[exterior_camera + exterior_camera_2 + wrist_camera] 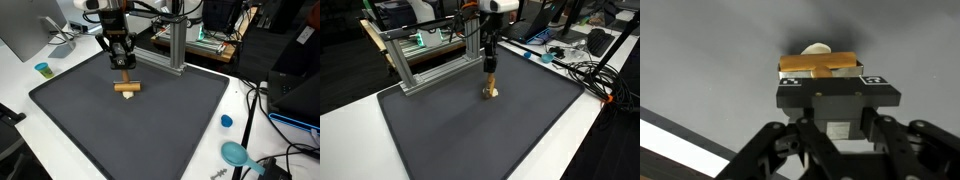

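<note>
You're hovering gripper (pixel 123 64) over dark mat (pixel 100 130), and it's clamping the wooden roller's handle.

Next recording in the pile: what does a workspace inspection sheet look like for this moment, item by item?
Surface: dark grey mat on a white table.
Job's things: wooden roller held in the gripper above the mat, with a cream piece against it.
Clutter: teal cup, blue cap and teal round item, all off the mat.
Grippers: gripper partly closed, gripping the wooden roller's handle.
Cables: black cables along the table edge, off the mat.
Surroundings: aluminium frame behind the mat, monitor, cluttered desks beyond.
</note>
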